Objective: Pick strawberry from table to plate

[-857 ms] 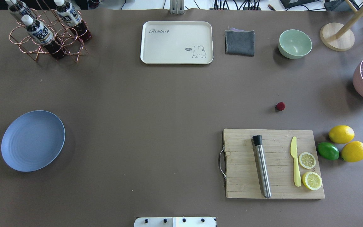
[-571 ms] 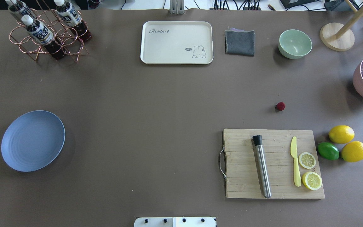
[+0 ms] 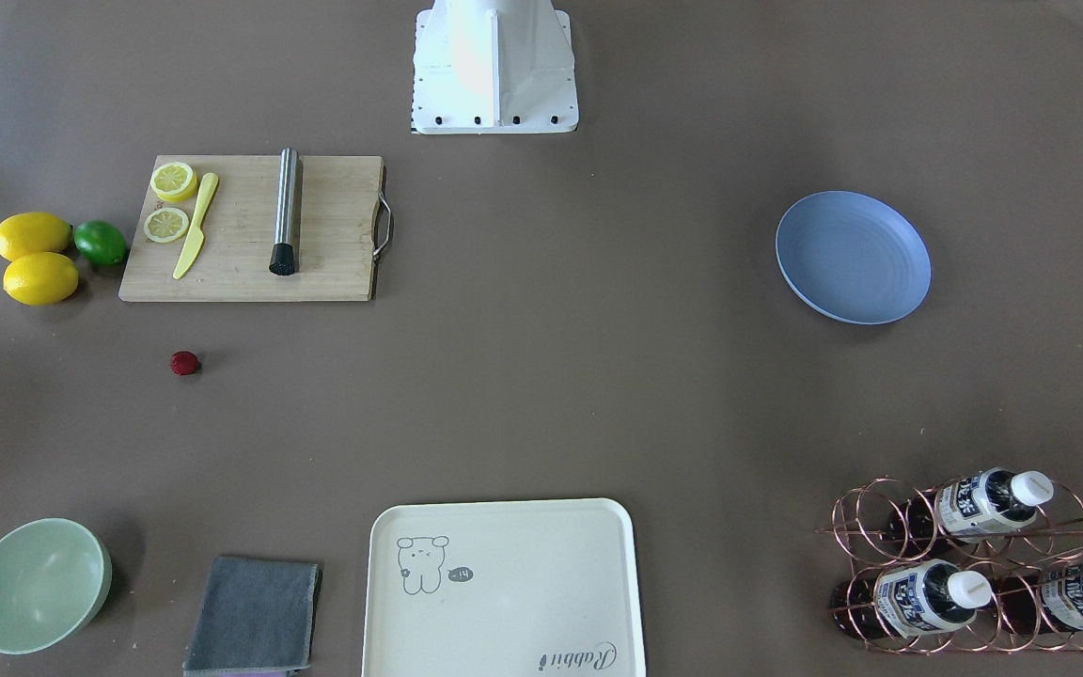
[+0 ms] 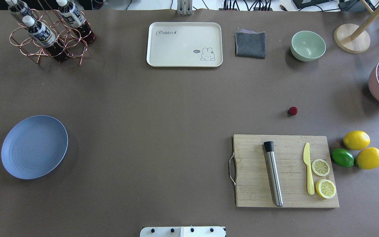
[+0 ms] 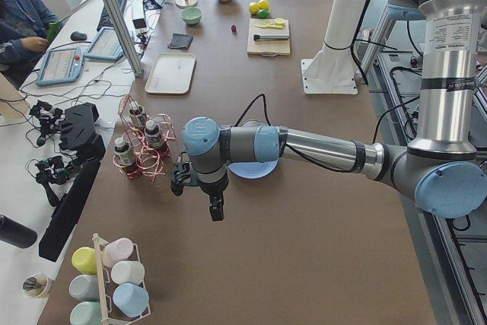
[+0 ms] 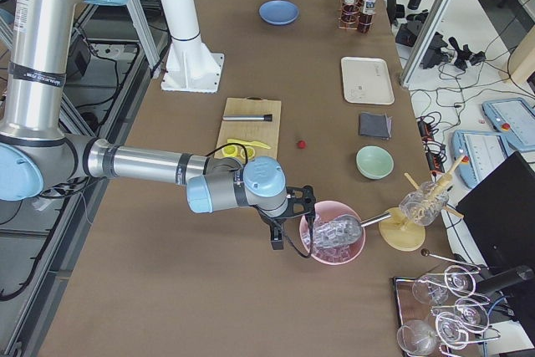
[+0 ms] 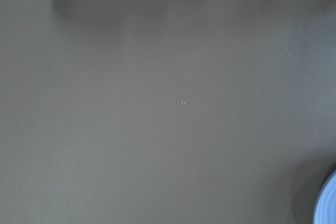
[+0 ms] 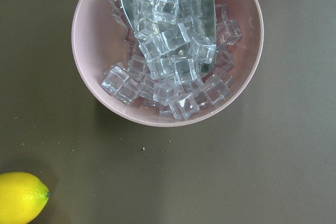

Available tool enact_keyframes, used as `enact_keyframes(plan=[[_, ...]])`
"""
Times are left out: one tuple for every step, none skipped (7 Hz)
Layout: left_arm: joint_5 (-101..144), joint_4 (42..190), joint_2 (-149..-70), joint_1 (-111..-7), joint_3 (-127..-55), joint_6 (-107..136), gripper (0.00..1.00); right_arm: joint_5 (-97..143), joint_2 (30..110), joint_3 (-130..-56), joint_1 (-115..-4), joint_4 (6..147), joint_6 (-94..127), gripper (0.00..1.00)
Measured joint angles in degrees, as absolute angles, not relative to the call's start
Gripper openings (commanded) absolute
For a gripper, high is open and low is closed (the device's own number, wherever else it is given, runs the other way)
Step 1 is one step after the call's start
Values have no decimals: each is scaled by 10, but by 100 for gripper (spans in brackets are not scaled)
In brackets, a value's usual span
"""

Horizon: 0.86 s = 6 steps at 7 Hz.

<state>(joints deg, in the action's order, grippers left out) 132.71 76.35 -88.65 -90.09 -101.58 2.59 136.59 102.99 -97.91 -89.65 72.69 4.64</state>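
Brown desk (image 4: 176,108) holds the strawberry (image 4: 292,111) toward its right end — right arm (image 6: 150,163) nearer; both jaws wide open.

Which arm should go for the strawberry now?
Right, likely. The strawberry lies on the robot's right side. The right gripper hangs over the ice bowl on that side; the left gripper hovers by the plate, far across.
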Motion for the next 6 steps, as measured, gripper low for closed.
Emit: enact_keyframes(plan=[[1326, 764, -886, -899, -1016, 25, 99, 1365, 1030, -979, -896, 727, 46, 100], [1326, 764, -887, -897, -1017, 25, 99, 1365, 1030, -980, -897, 727, 46, 100], [1326, 764, -889, -895, -1017, 25, 99, 1365, 1030, -980, -896, 727, 46, 100], [1327, 764, -891, -894, -1019, 25, 99, 1365, 1030, -980, -896, 727, 46, 100], [1327, 764, -892, -894, -1019, 25, 99, 1365, 1030, -980, -896, 727, 46, 100], [1327, 764, -892, -894, -1019, 25, 99, 1366, 1030, -980, -896, 727, 46, 100]])
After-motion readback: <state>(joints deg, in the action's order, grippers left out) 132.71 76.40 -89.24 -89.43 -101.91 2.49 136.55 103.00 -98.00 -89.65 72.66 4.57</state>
